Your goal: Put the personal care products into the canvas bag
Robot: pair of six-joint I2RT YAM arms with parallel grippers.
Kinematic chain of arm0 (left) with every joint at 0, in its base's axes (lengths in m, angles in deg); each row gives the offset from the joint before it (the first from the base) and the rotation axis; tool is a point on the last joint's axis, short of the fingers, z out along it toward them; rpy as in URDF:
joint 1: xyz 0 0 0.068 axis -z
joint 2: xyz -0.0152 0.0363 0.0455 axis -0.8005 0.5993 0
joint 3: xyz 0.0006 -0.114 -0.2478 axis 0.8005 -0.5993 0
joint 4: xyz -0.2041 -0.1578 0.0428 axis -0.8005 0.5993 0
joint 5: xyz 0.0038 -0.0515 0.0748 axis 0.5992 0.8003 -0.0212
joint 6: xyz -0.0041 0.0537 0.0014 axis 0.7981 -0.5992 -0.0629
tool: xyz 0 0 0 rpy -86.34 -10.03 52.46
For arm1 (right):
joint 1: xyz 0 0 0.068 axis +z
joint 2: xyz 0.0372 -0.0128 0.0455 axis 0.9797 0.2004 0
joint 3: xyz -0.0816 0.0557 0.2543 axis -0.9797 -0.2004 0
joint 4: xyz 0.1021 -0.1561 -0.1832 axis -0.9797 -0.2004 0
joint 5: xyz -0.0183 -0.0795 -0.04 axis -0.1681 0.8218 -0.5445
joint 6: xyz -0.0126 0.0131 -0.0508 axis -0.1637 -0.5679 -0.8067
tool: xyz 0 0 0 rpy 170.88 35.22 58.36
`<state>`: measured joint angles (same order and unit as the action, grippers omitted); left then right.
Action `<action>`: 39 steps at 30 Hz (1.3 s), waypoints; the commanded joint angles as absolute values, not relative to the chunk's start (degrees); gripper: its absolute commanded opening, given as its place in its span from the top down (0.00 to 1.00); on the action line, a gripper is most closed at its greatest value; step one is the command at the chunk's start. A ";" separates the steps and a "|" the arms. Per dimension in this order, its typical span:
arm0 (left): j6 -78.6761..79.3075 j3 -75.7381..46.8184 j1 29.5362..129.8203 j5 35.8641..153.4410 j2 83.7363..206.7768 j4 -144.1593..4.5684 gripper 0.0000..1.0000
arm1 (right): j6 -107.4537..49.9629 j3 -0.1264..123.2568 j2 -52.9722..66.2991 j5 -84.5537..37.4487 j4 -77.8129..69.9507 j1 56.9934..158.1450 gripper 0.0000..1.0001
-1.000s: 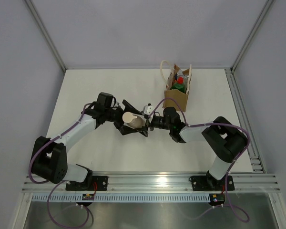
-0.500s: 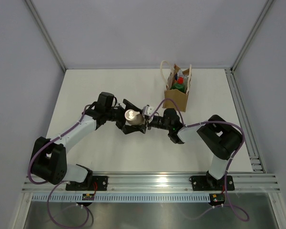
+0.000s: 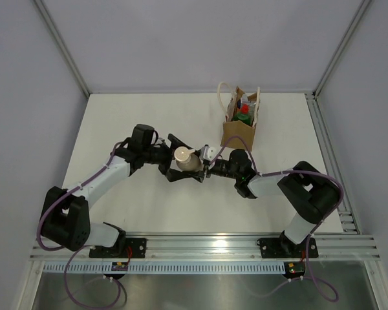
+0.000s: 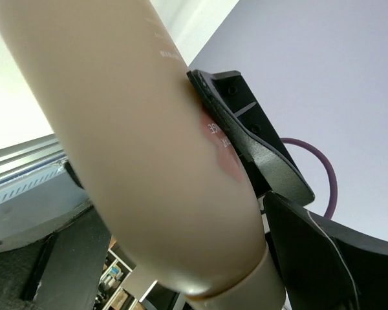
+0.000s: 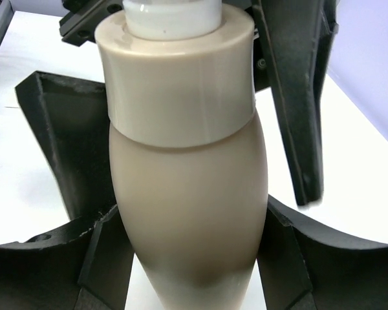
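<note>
Shifted slightly rightward since a second ago, the beige plastic pump bottle [image 3: 183, 157] sits tilted over mid-table, the right gripper [image 5: 191, 242] clamped on its lower body and the left gripper [image 3: 187, 163] spread around it, its contact unclear, with the tan canvas bag [image 3: 239, 134] standing near on the white table [image 3: 129, 116].

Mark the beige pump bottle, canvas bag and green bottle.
beige pump bottle [image 3: 188, 161]: top external view, mid-body.
canvas bag [image 3: 238, 135]: top external view, front wall.
green bottle [image 3: 244, 119]: top external view, green shoulder inside the bag.
</note>
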<state>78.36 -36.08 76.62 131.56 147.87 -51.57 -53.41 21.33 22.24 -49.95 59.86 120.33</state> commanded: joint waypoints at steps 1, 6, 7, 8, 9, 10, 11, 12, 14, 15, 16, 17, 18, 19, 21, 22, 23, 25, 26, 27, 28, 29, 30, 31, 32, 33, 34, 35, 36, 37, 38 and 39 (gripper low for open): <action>76.02 -35.04 74.54 132.80 145.70 -52.68 0.01 | -55.07 21.44 16.64 -53.44 65.84 119.49 0.83; 72.94 -35.13 72.52 133.15 146.93 -50.64 0.01 | -57.35 20.21 14.62 -54.76 64.43 119.22 0.84; 72.76 -35.13 71.99 133.15 147.10 -50.55 0.01 | -57.62 19.51 14.27 -55.11 63.99 119.22 0.84; 71.98 -34.95 71.81 133.15 147.28 -50.38 0.01 | -57.79 19.16 14.00 -55.55 63.90 119.14 0.84; 71.36 -34.69 71.64 133.24 147.63 -50.03 0.01 | -57.80 18.81 13.13 -55.72 63.73 119.22 0.84; 70.74 -33.99 71.03 133.15 148.07 -48.98 0.01 | -57.80 18.28 12.60 -56.25 63.20 119.05 0.85; 69.00 -33.63 70.67 132.98 148.33 -48.36 0.01 | -57.36 18.01 12.07 -56.51 62.94 118.79 0.85; 64.02 -31.80 67.88 130.89 149.21 -44.35 0.01 | -55.96 17.14 9.98 -57.39 62.93 118.18 0.86; 58.92 -30.05 66.90 130.08 150.43 -40.20 0.01 | -54.30 16.52 9.52 -57.66 63.46 117.47 0.87; 57.13 -29.51 66.02 129.46 151.06 -38.62 0.01 | -52.98 16.34 9.00 -57.92 63.72 116.94 0.87; 55.46 -29.15 64.53 128.59 151.58 -37.03 0.01 | -49.92 16.43 8.73 -58.36 63.90 116.33 0.88; 52.66 -28.71 63.82 127.88 152.11 -36.32 0.01 | -48.58 16.60 8.47 -58.54 63.81 115.11 0.90; 51.85 -28.62 62.86 127.09 152.29 -36.05 0.01 | -47.44 16.78 8.29 -58.63 63.73 114.66 0.90; 51.06 -28.62 62.50 127.08 152.38 -36.49 0.01 | -46.29 17.39 8.20 -58.89 63.29 114.13 0.91; 47.64 -27.22 61.97 125.95 152.73 -35.71 0.01 | -43.04 18.45 8.29 -59.15 61.97 112.72 0.92; 46.32 -26.43 61.79 125.59 152.99 -34.22 0.01 | -40.77 19.49 8.37 -59.41 61.10 112.20 0.93; 43.61 -25.81 61.71 125.07 153.17 -33.77 0.01 | -39.53 20.20 8.46 -59.85 60.48 111.76 0.93; 41.74 -25.11 61.79 124.19 153.43 -33.33 0.01 | -37.15 22.66 8.55 -60.99 57.50 110.26 0.96; 40.69 -25.37 61.79 124.18 153.43 -33.50 0.01 | -36.45 23.89 8.73 -61.78 55.92 109.65 0.97; 40.42 -26.24 61.71 124.45 153.35 -33.94 0.01 | -36.00 25.20 8.81 -62.66 53.99 108.77 0.98; 40.33 -26.94 61.70 124.71 153.17 -34.90 0.01 | -35.91 28.09 8.90 -63.80 49.18 108.42 1.00; 40.33 -27.65 61.79 124.80 152.91 -35.69 0.01 | -34.52 29.95 9.34 -64.51 46.18 107.98 1.00; 40.41 -28.52 61.71 125.50 152.65 -36.48 0.01 | -34.42 31.88 9.43 -65.04 43.10 107.80 1.00; 40.68 -30.10 61.79 125.85 152.03 -38.14 0.01 | -35.20 35.55 9.52 -65.48 36.11 107.71 1.00; 40.85 -30.81 61.71 126.20 151.77 -38.60 0.01 | -37.21 37.50 9.78 -65.92 32.91 107.62 1.00; 40.77 -31.34 61.79 126.64 151.59 -39.30 0.01 | -37.75 40.92 9.96 -66.10 30.27 107.71 1.00; 40.77 -32.22 61.79 126.82 151.33 -39.65 0.01 | -38.54 42.34 10.13 -66.71 25.54 107.45 1.00; 40.59 -32.57 61.79 127.00 151.24 -39.83 0.01 | -39.24 43.84 10.22 -66.97 23.40 107.36 1.00; 40.68 -32.92 61.79 127.43 151.06 -40.27 0.01 | -39.95 47.33 10.13 -67.06 21.21 107.18 1.00; 40.59 -33.19 61.79 127.61 151.06 -40.44 0.01 | -40.56 49.28 10.22 -67.06 16.23 106.92 1.00; 40.50 -33.45 61.79 127.70 150.63 -40.62 0.01 | -40.40 51.30 10.57 -67.41 14.26 105.70 1.00; 40.59 -33.63 61.79 127.87 150.53 -41.06 0.01 | -40.31 55.41 10.49 -67.68 12.42 105.08 1.00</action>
